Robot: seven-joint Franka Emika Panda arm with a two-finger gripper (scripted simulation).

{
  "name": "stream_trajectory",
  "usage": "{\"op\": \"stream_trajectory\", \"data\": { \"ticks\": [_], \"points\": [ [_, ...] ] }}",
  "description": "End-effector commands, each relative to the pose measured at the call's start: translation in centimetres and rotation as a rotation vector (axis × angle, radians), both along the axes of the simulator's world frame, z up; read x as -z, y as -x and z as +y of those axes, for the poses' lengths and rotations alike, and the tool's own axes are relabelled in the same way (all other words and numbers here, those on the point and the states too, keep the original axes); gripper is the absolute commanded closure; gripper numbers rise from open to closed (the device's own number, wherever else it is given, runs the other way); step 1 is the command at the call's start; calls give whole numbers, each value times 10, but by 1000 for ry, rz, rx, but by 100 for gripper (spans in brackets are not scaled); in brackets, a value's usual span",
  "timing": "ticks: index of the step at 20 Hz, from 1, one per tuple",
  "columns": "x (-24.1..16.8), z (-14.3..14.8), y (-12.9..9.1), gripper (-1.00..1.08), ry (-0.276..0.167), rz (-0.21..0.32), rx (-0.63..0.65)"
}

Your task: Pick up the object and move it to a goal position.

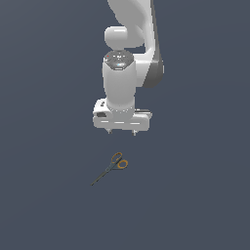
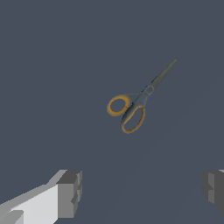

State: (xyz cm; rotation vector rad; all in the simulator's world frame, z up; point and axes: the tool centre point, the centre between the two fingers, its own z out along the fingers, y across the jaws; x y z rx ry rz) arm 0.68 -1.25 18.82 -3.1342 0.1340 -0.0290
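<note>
The object, a small pair of scissors (image 1: 111, 168) with dark blades and two orange ring handles, lies flat on the dark surface. In the exterior view its blades point toward the lower left. My gripper (image 1: 121, 132) hangs above it, pointing straight down, set a little back from the handles and well clear of them. Its fingers (image 2: 70, 192) stand wide apart with nothing between them. The wrist view shows the scissors (image 2: 135, 105) ahead of the open fingers, fully visible.
A plain dark grey surface (image 1: 195, 195) spreads all around the scissors. The white arm (image 1: 129, 53) rises behind the gripper toward the top of the exterior view.
</note>
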Motion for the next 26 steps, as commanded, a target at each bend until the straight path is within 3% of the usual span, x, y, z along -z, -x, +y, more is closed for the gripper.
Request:
{"op": "stream_trajectory", "data": {
  "ticks": [1, 9, 15, 26],
  "points": [
    [0, 0, 0, -92, 0, 0, 0],
    [-9, 21, 3, -92, -12, 5, -50],
    [-9, 21, 2, -92, -12, 5, -47],
    [7, 10, -12, -92, -19, 10, 90]
  ]
}}
